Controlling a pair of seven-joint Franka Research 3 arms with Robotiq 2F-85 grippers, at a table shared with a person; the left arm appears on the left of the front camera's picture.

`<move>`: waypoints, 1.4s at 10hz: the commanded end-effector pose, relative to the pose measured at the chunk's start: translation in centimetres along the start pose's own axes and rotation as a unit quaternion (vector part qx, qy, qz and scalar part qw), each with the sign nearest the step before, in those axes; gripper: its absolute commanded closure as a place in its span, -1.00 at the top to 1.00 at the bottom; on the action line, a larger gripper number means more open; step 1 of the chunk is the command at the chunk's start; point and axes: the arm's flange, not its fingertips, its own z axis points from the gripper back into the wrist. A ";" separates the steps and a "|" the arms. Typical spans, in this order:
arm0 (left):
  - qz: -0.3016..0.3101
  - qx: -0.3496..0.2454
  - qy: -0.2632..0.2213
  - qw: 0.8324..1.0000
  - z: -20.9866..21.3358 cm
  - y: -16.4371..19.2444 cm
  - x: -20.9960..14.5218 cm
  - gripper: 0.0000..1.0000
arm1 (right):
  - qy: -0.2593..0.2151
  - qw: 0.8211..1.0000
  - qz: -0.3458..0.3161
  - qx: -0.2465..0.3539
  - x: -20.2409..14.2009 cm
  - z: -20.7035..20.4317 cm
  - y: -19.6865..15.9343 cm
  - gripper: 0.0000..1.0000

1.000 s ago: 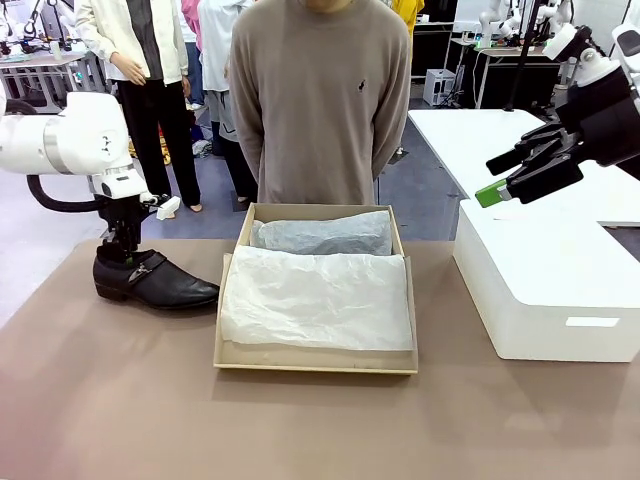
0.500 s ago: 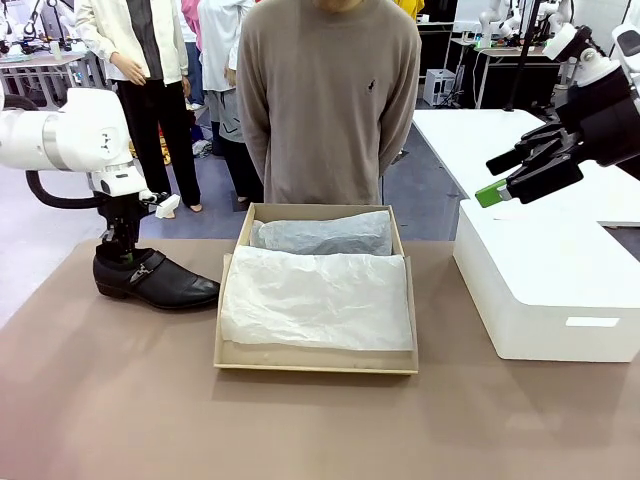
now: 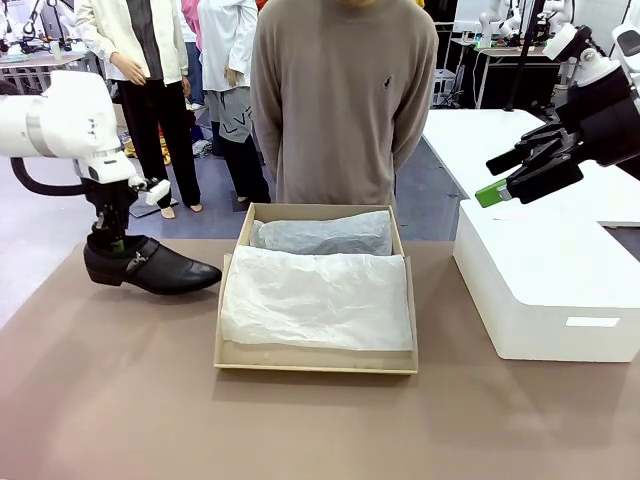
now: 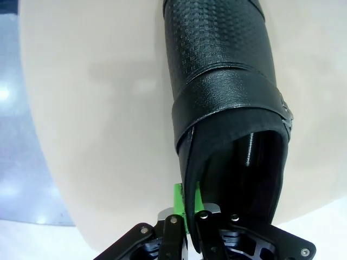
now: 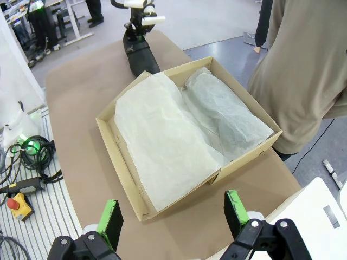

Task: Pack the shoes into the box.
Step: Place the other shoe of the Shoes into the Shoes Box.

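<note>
One black glossy shoe (image 3: pixel 152 268) with a strap and buckle hangs low over the table's left side, toe pointing at the box. My left gripper (image 3: pixel 108 243) is shut on the shoe's heel collar. In the left wrist view the green pads (image 4: pixel 179 201) pinch the rim of the shoe (image 4: pixel 227 81). The tan cardboard box (image 3: pixel 316 362) sits mid-table, lined with white tissue paper (image 3: pixel 318 298), and a grey tissue-wrapped bundle (image 3: pixel 322 235) lies along its far side. My right gripper (image 3: pixel 512 175) hovers open, high at the right. To the left of the right gripper (image 5: pixel 172 214) are the box (image 5: pixel 116 149) and the shoe (image 5: pixel 140 57).
A large white box (image 3: pixel 545 290) stands on the table's right side under my right gripper. A person in a brown sweater (image 3: pixel 345 90) stands right behind the cardboard box at the far edge. Bare brown table lies in front of the box.
My left gripper has shut on the shoe's heel and raised it a little, drawing it slightly left. The person has shifted a bit to the right. The right arm has not moved.
</note>
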 end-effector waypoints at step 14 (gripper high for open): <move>0.272 -0.015 -0.062 0.960 11.2 -3.0 -0.9 -1.00 | -0.012 1.000 0.010 0.008 0.1 -0.2 -0.3 1.00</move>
